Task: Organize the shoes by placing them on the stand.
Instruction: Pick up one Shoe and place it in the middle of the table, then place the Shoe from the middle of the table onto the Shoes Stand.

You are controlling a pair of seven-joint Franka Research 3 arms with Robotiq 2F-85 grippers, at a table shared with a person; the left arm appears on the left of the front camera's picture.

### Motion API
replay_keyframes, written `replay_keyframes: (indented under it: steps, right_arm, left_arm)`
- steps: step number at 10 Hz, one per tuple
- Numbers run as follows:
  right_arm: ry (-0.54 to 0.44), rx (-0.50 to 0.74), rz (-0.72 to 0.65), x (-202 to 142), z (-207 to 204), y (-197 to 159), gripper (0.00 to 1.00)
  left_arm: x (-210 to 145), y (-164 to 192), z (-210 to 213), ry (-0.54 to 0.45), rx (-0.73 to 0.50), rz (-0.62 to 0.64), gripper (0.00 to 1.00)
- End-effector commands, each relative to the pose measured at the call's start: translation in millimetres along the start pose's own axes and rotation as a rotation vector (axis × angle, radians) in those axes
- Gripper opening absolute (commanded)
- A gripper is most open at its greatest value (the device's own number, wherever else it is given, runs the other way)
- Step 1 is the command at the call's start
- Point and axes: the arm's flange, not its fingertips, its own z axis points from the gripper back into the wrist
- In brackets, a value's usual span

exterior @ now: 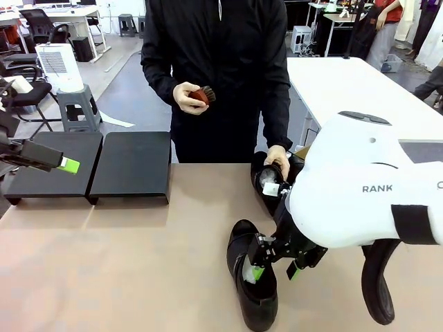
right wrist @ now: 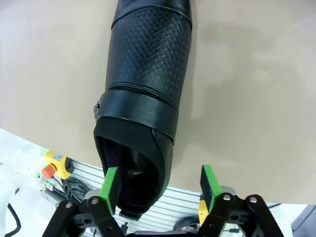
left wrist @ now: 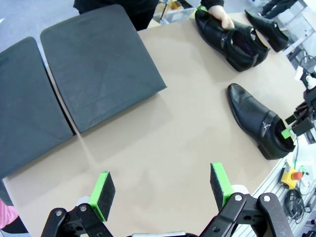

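- Stand, a low matte-black platform of two flat sections side by side, sits at the left of the tan worktop with nothing on it.
- Glossy black leather dress shoe, with a strap across the instep and a textured toe, lies on the worktop well to the right of the stand, on the robot's side.
- Right tool hangs at that shoe's heel opening with its green pads spread apart. One pad is over the opening and the other is outside the side wall. Neither is pinching the leather.
- Left tool hovers near the stand's left section, its jaws spread wide and empty.
- A person stands across the worktop, to the right of the stand. One hand rests on a second black shoe, and the other hand holds a small reddish-brown brush.
- Handling, as a judgement: the shoe looks fairly light and stiff, and its polished leather is probably slippery. The wall of the heel collar, pinched from inside and outside, seems the surest hold. The toe may droop when the shoe is lifted.
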Motion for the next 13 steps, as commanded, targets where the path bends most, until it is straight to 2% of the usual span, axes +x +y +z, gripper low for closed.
replay_keyframes:
  steps: [1,11,13]
  right_arm:
    - [-0.003,-0.003,0.002,1,-5,1,1.00]
    - [-0.003,-0.003,0.002,1,-5,1,1.00]
    - [-0.019,-0.037,0.031,-14,16,-11,1.00]
  left_arm:
    - [0,1,1,-0.003,-0.013,-0.010,1.00]
    - [0,1,1,-0.003,-0.013,-0.010,1.00]
    - [0,1,1,-0.003,-0.013,-0.010,1.00]
